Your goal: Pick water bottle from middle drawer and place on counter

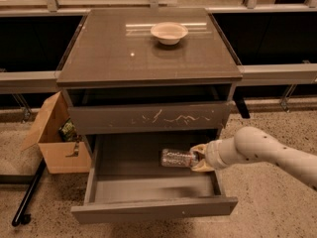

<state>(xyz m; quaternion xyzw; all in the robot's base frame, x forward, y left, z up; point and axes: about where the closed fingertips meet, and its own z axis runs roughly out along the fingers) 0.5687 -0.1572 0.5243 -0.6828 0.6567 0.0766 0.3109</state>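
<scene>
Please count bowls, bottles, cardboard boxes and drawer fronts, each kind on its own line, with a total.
Bowl: 1, on the counter.
Water bottle: 1, at the tool, inside the open middle drawer.
Cardboard box: 1.
Drawer fronts: 2, the scratched front and the middle drawer's.
Total: 5.

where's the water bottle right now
In the camera view the water bottle is held sideways inside the open middle drawer, right of centre, with its right end in the tool, just below the scratched drawer front.

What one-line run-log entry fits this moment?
phase: lift | gripper: in open grey metal middle drawer, shut on clear ribbed plastic water bottle | glossy grey-brown counter: bottle absent
</scene>
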